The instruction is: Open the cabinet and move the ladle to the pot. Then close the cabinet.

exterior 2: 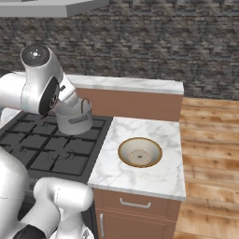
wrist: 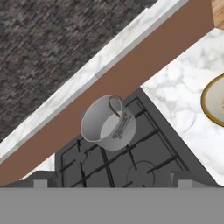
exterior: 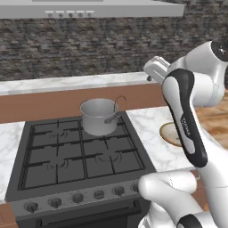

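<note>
Dark stone wall [exterior 2: 154,42] backed a marble counter [exterior 2: 144,172], with a black stove [exterior: 71,156] set at its left and a wooden floor [exterior 2: 210,140] to the right. On the stove's far right burner stood the pot [exterior: 99,116], upright, a thin grey hooked stem showing at its rim. A beige bowl [exterior 2: 140,152] lay on the counter right of the stove, apart from the pot. Raised above the stove's right edge, the gripper [exterior: 154,67] had its fingers spread wide and empty.
</note>
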